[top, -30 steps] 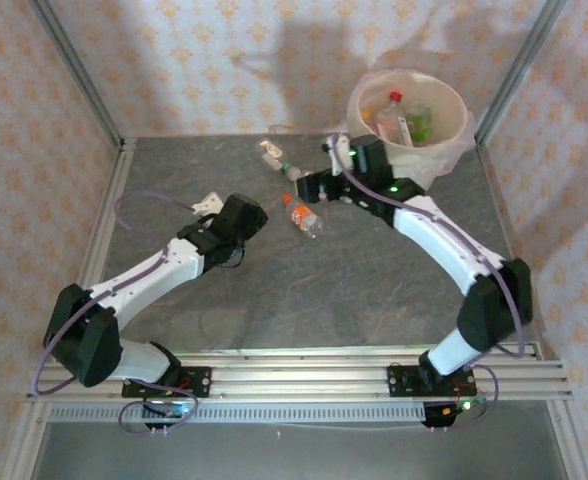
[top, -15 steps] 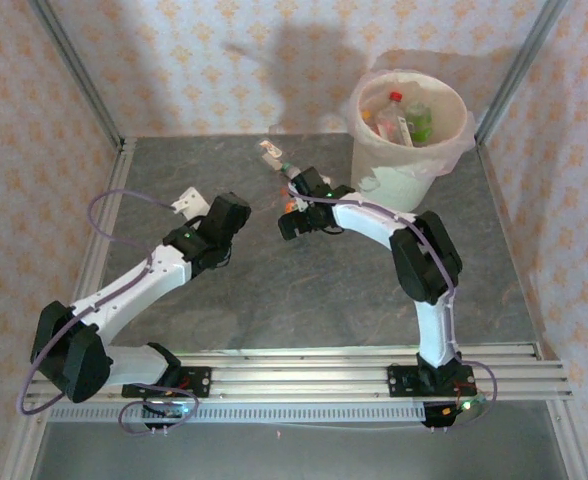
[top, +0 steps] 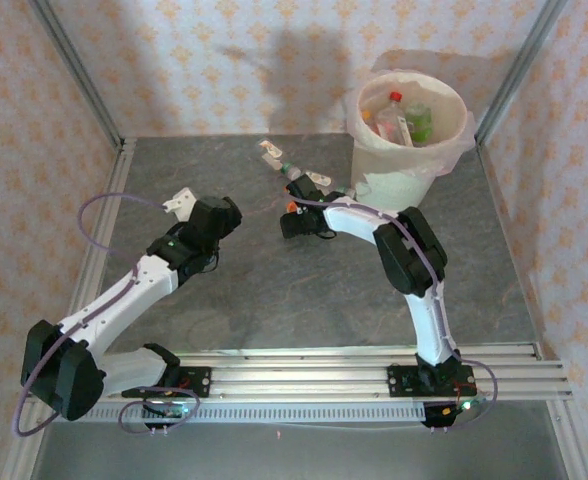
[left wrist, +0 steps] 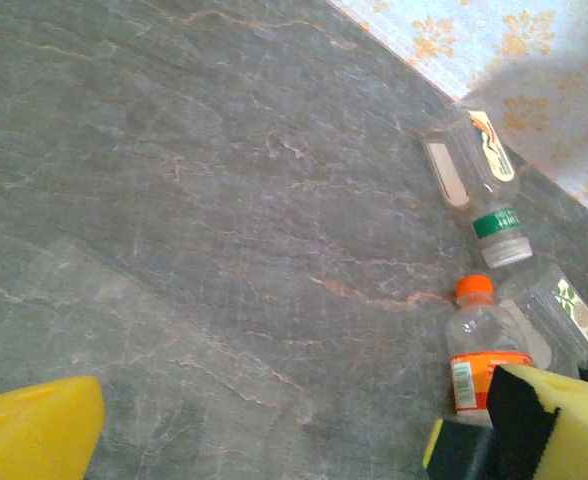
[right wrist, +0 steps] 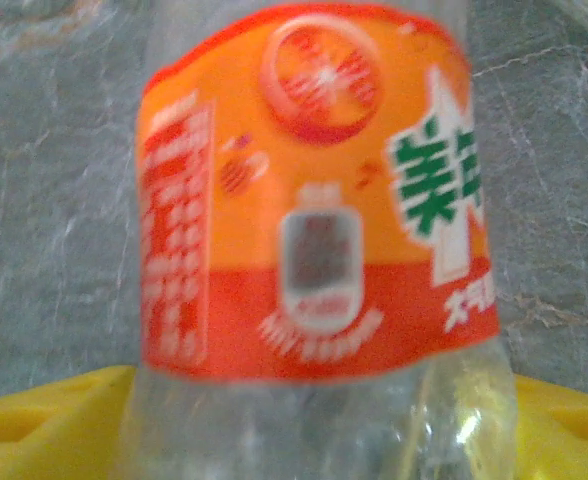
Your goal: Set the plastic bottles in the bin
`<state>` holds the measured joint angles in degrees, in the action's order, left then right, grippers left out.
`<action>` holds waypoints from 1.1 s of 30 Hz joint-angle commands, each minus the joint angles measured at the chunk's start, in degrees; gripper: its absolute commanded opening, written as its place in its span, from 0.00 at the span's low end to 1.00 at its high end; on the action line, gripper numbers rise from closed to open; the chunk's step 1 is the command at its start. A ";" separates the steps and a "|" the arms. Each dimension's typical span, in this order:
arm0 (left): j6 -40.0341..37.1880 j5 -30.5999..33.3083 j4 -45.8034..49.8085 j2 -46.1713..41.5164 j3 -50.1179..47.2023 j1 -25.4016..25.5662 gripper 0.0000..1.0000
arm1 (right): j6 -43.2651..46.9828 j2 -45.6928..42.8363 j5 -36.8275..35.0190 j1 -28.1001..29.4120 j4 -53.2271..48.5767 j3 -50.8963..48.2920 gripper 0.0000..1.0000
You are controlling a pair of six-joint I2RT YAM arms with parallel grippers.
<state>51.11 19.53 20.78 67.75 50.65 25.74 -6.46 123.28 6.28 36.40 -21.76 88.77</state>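
Right claw (top: 294,218) lowered — straddling orange bottle (right wrist: 314,200).

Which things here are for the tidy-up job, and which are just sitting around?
For the job:
- orange-label bottle
- green-band bottle
- leaf-label bottle
- bottles in the bin
- the bin

Just sitting around:
- grey table
- purple cable
- patterned walls
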 commanded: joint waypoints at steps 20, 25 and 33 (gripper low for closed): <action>-6.04 -9.32 -3.30 2.09 1.64 -2.77 1.00 | 3.41 -23.77 1.76 -0.66 5.42 -2.72 0.48; -6.20 -10.15 -3.93 3.07 1.73 -2.77 1.00 | 4.16 -29.99 2.11 -2.75 4.37 -1.00 0.48; -4.29 -7.77 -3.91 3.35 1.17 -2.80 1.00 | 5.20 -35.10 1.13 -9.50 0.18 3.11 0.48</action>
<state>46.17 9.45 17.96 70.81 50.63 23.51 -2.26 90.61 8.75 29.17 -19.27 89.34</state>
